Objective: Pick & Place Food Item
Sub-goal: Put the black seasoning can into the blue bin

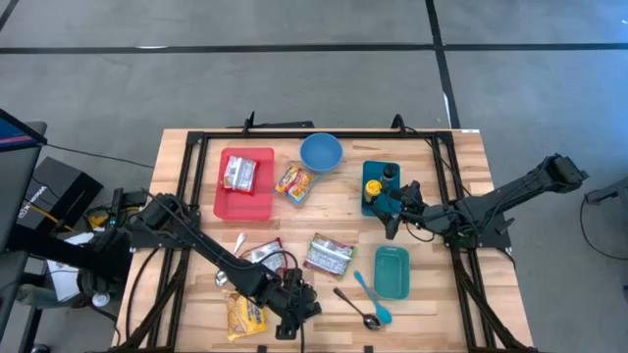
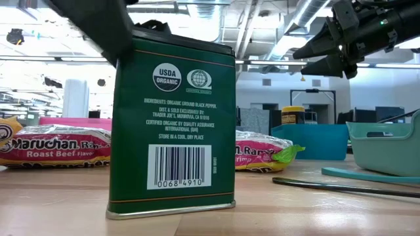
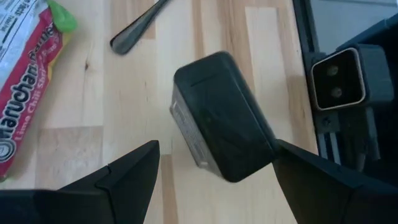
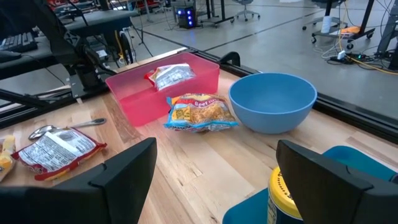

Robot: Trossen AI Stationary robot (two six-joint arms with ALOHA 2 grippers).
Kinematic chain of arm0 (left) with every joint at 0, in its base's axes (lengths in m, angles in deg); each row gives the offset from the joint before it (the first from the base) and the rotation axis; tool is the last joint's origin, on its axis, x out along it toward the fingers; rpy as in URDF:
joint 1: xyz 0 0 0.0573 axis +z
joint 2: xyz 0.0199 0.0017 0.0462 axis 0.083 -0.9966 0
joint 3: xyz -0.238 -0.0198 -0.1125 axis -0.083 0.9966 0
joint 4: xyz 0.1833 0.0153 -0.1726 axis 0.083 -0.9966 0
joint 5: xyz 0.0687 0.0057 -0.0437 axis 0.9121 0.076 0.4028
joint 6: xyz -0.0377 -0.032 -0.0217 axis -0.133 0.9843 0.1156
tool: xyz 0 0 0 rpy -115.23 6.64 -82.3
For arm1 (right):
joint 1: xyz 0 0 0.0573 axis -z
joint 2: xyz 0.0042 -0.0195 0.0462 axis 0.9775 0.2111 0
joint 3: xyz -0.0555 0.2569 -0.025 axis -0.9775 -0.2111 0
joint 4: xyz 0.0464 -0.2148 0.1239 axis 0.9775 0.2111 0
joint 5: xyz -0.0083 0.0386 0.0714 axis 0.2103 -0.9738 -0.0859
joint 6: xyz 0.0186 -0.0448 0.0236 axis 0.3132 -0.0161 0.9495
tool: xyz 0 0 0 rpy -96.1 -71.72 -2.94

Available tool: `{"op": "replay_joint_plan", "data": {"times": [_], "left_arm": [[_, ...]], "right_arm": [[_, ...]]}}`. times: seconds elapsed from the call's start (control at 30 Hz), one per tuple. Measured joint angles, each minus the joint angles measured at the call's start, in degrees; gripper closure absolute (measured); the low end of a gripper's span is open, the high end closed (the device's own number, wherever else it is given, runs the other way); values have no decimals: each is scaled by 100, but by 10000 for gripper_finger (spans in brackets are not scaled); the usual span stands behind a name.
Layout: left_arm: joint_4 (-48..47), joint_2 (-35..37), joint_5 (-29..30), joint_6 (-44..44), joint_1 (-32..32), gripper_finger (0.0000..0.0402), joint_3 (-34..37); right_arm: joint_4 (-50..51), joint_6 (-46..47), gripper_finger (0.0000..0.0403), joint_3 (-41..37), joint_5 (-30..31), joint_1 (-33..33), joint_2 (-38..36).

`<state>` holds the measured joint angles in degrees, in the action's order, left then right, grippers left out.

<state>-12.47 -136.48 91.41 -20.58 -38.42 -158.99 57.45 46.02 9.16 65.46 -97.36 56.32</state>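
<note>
Your left pincer hangs wide open around the green pepper tin, low centre on the table, gripping nothing. Your right pincer waits open at centre right. Nothing's lifted yet.

**Four cameras, four very different angles**

The overhead cam is looking straight down at the whole tabletop plus some grey floor around it. The low one is sitting right at surface level, staring across into the room, and it's practically nose to nose with the green tin, which is filling the middle of its frame. The left wrist cam is pointing down at that same tin's dark top from close up. The right wrist cam is facing across the wood toward the blue bowl and red tray, both of which are also showing up from overhead.
</note>
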Motion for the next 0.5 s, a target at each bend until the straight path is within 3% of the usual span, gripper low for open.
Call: {"op": "replay_joint_plan", "data": {"times": [0.5], "left_arm": [[-259,24,547,-4,75,101,-2]], "right_arm": [[-1,0,78,0,0,0,0]]}}
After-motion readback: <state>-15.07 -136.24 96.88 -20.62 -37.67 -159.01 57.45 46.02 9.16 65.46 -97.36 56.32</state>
